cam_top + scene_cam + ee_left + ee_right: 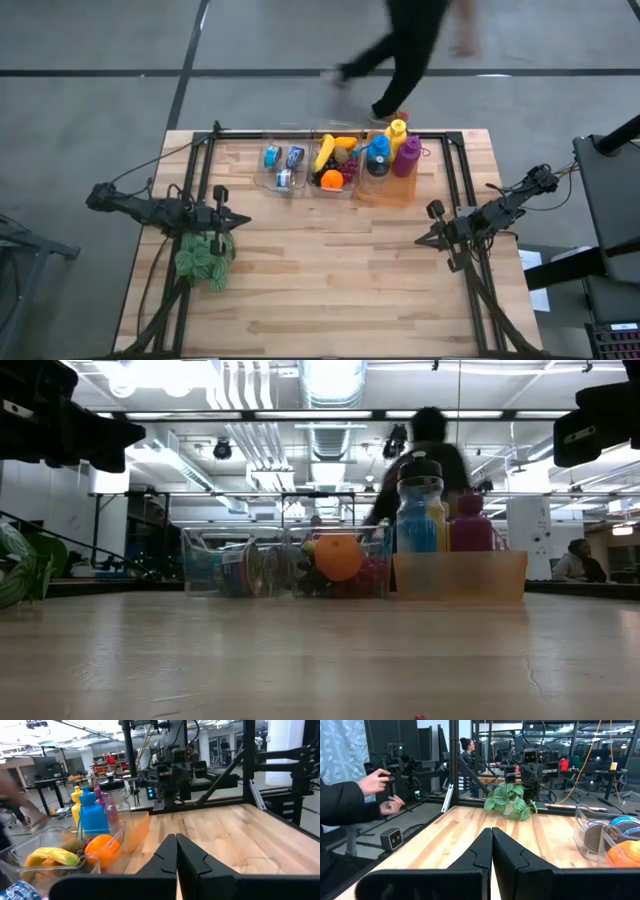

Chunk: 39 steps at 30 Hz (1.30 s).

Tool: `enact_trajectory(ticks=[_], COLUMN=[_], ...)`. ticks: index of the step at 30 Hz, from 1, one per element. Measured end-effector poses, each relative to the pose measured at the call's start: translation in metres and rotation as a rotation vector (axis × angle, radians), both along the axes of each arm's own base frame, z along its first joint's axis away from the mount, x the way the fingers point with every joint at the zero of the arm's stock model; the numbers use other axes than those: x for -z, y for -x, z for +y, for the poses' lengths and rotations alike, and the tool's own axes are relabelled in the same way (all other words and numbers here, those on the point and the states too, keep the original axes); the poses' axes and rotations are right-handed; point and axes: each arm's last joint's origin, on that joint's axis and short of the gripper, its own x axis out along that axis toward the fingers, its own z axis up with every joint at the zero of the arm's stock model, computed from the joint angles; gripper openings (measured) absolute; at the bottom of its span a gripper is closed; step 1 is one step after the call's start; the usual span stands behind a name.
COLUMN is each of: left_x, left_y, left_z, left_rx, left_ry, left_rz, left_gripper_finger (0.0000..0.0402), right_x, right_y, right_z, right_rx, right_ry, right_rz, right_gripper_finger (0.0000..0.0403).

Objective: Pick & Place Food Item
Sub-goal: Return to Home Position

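The food lies in a clear bin (335,166) at the table's far edge: an orange (331,179) (340,557) (102,847), a banana (325,152) (50,856) and dark grapes (350,172). The bin stands on the table top. My left gripper (245,219) (176,840) hangs shut over the table's left side, pointing level toward the middle. My right gripper (419,240) (492,832) hangs shut over the right side, also level. Both are well short of the bins and hold nothing.
Left of the fruit, a clear bin (282,166) holds cans. To its right, an orange-tinted bin (392,180) holds bottles. A potted plant (205,260) sits under the left arm. A person (410,50) walks past the far edge. Bare wood lies between the arms.
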Motion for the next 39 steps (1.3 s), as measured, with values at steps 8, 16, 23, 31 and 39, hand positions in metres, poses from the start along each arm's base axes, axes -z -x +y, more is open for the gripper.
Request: enact_trajectory(ticks=[8, 16, 23, 31, 39], left_x=[0.0001, 0.0003, 0.0003, 0.0003, 0.0004], left_y=[-0.0001, -0.0002, -0.0002, -0.0002, -0.0002], left_z=[0.0, 0.0, 0.0, 0.0, 0.0], left_rx=[0.0, 0.0, 0.0, 0.0, 0.001], left_ry=[0.002, 0.002, 0.003, 0.003, 0.005], left_rz=[0.002, 0.002, 0.002, 0.003, 0.003], left_gripper_finger=[0.0, 0.0, 0.0, 0.0, 0.0], right_x=[0.0, 0.0, 0.0, 0.0, -0.0002], right_y=[-0.0001, -0.0001, -0.0001, -0.0001, 0.0], right_z=[0.0, 0.0, 0.0, 0.0, 0.0], right_rx=[0.0, 0.0, 0.0, 0.0, -0.004], right_ry=[0.001, 0.001, 0.001, -0.001, -0.075], right_rz=[0.0, 0.0, 0.0, 0.001, 0.017], right_gripper_finger=[0.0008, 0.0008, 0.0008, 0.0008, 0.0008])
